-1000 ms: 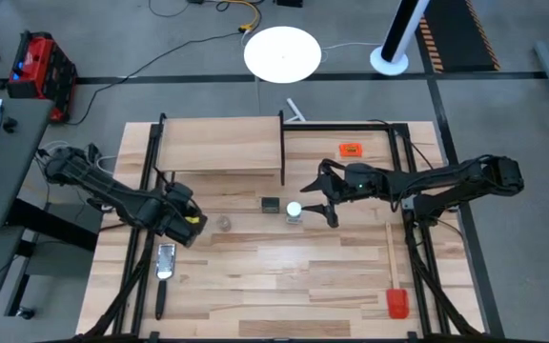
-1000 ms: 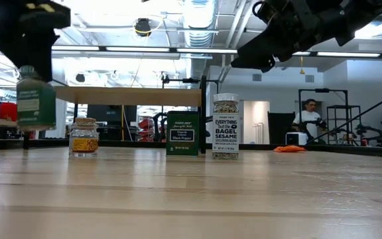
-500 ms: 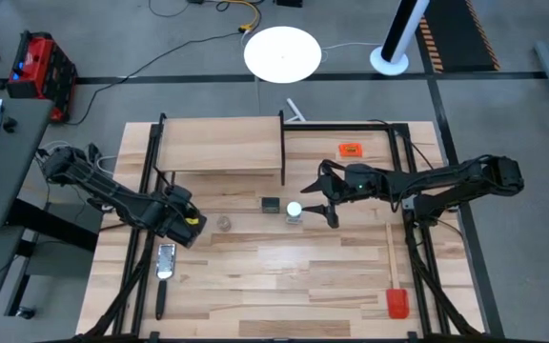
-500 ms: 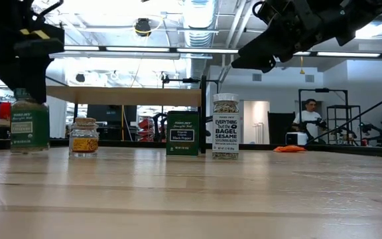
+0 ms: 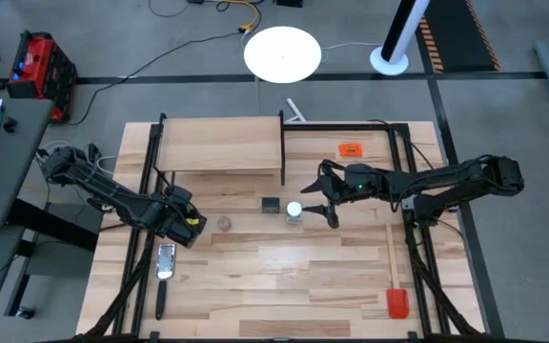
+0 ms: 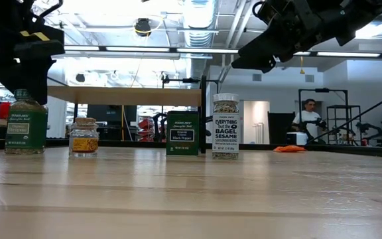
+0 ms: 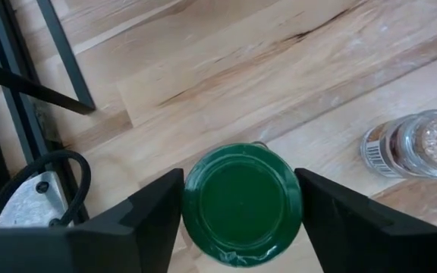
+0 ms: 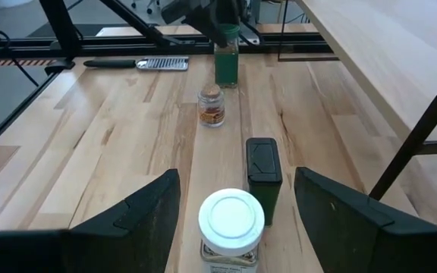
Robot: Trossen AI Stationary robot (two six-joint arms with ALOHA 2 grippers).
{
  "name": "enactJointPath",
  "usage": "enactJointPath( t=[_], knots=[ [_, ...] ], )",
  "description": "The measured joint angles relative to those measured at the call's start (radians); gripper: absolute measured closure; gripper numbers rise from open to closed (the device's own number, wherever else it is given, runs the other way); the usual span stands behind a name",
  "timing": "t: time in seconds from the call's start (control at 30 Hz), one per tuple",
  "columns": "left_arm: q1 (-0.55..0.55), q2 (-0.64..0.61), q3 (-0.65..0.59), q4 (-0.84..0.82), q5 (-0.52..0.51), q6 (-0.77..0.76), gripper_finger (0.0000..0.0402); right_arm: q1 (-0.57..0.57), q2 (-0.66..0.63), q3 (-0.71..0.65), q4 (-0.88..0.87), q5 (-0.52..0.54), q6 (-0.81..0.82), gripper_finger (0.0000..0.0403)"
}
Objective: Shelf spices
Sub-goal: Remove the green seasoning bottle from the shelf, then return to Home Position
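The green-lidded jar (image 6: 25,126) stands upright on its base on the table at the left. My left gripper (image 7: 240,186) is open and points down over it, one finger on each side of the green lid (image 7: 241,201); I see no grip. The brownish jar (image 6: 83,137), the black tin (image 6: 182,133) and the white-lidded jar (image 6: 225,126) stand in a row in front of the shelf (image 5: 220,145). My right gripper (image 5: 315,205) hovers open, above and just right of the white-lidded jar (image 8: 231,224).
A metal grater with a black handle (image 5: 165,262) lies near the left rail. A red-headed spatula (image 5: 392,276) lies at the right, and an orange tag (image 5: 351,149) at the far right. A person (image 6: 308,119) sits in the room beyond.
My left gripper has come down with the green-lidded jar. The jar hung clear of the table a second ago and now stands on its base next to the brownish jar. My right gripper has kept still.
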Motion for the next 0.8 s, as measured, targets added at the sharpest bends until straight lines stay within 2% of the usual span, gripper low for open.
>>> enactJointPath(
  t=[0.23, 0.43, 0.63, 0.73, 0.8],
  knots=[
    [0.000, 0.000, 0.055, -0.059, 0.004, 0.023, 0.0161, 0.000, 0.000, 0.000, -0.003, 0.000, 0.002, 0.0143],
    [0.000, 0.000, 0.201, -0.160, -0.040, 0.113, 0.0160, 0.000, 0.000, 0.000, -0.003, 0.000, -0.001, 0.0143],
    [0.000, 0.000, 0.456, -0.164, -0.131, 0.399, 0.0160, 0.019, 0.000, 0.000, 0.007, 0.000, 0.024, 0.0143],
    [0.000, 0.000, 0.582, -0.147, -0.214, 0.525, 0.0160, 0.047, 0.000, 0.000, 0.050, 0.000, 0.040, 0.0143],
    [-0.008, -0.002, 0.619, -0.077, -0.320, 0.614, 0.0160, 0.073, 0.000, 0.000, 0.072, 0.000, 0.002, 0.0143]
  ],
)
